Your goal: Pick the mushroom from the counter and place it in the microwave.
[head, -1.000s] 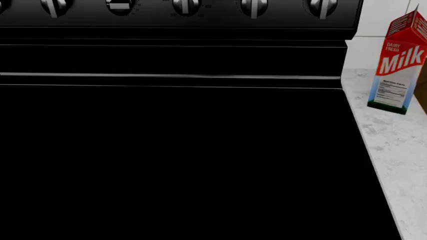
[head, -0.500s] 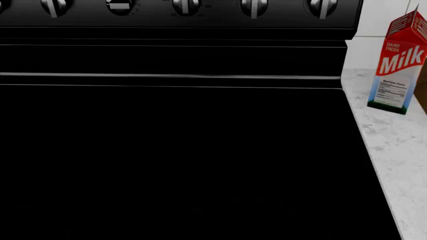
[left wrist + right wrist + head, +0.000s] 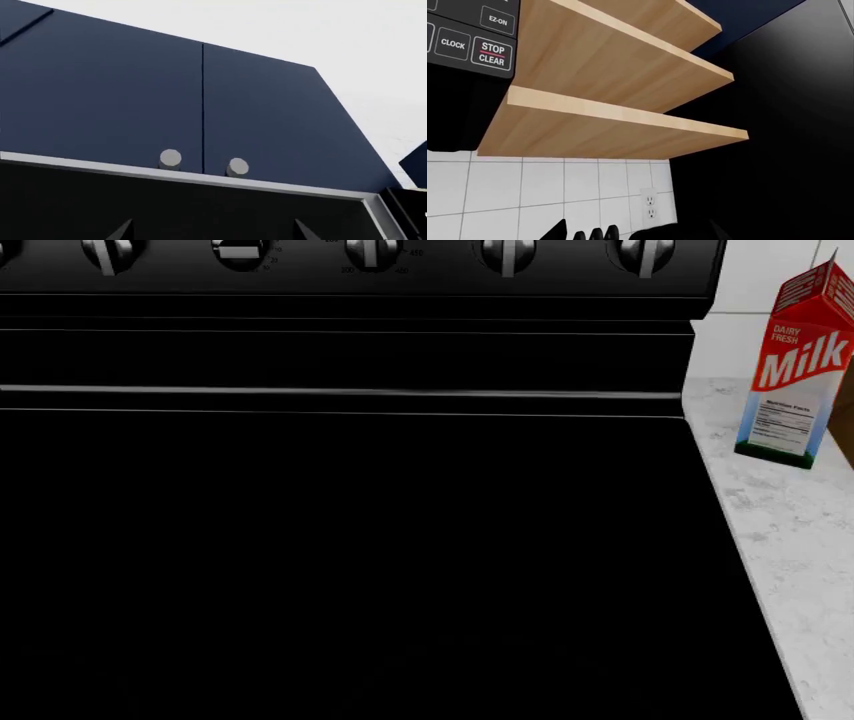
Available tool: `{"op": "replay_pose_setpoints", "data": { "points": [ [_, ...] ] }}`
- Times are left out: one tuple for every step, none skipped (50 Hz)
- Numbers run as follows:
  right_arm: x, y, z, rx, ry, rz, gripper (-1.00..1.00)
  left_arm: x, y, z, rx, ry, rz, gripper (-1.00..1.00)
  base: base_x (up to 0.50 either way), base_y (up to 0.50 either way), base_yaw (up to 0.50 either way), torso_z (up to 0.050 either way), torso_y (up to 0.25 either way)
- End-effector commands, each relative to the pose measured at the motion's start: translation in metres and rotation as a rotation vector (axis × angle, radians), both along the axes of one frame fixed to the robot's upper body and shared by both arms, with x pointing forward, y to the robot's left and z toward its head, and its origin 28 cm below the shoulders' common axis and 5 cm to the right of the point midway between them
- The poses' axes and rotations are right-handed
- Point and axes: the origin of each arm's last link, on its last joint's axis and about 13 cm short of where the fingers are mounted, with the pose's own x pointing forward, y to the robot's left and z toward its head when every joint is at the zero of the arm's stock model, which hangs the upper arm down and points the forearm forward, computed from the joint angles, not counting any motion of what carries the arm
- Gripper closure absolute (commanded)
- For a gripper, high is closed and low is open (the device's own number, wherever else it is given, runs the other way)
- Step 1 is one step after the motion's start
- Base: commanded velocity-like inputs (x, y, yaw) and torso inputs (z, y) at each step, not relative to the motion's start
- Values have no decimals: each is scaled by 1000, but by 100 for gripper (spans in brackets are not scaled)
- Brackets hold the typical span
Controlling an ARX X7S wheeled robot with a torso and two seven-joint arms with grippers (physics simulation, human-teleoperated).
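Note:
The mushroom is out of view in every frame. A strip of the white marble counter (image 3: 801, 530) shows at the right edge of the head view, beside the black stove (image 3: 347, 540). Part of the microwave's control panel (image 3: 467, 35), with CLOCK and STOP/CLEAR buttons, appears in the right wrist view. Only the fingertips of my left gripper (image 3: 213, 232) show, wide apart and open, with nothing between them, facing navy cabinet doors. My right gripper (image 3: 635, 232) also shows just its tips, spread open and holding nothing. Neither arm appears in the head view.
A red and white milk carton (image 3: 801, 365) stands on the counter at the back right. Stove knobs (image 3: 374, 252) line the top. Wooden shelves (image 3: 620, 85), white wall tiles with an outlet (image 3: 649, 202) and dark rounded handles (image 3: 594, 234) fill the right wrist view. White cabinet knobs (image 3: 171, 157) face the left wrist.

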Motion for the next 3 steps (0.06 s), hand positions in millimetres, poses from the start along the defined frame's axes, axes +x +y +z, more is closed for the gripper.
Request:
{"op": "replay_pose_setpoints", "data": {
  "points": [
    [-1, -2, 2, -23, -15, -3, -100, -16, -9, 7, 18, -76, -49, -100, 0, 0, 0, 0, 0],
    [-1, -2, 2, -24, -14, -3, -100, -18, -10, 7, 19, -72, -58, -100, 0, 0, 0, 0, 0],
    [-1, -2, 2, -24, -15, -3, -100, -19, -10, 7, 20, -79, -57, -100, 0, 0, 0, 0, 0]
  ]
}}
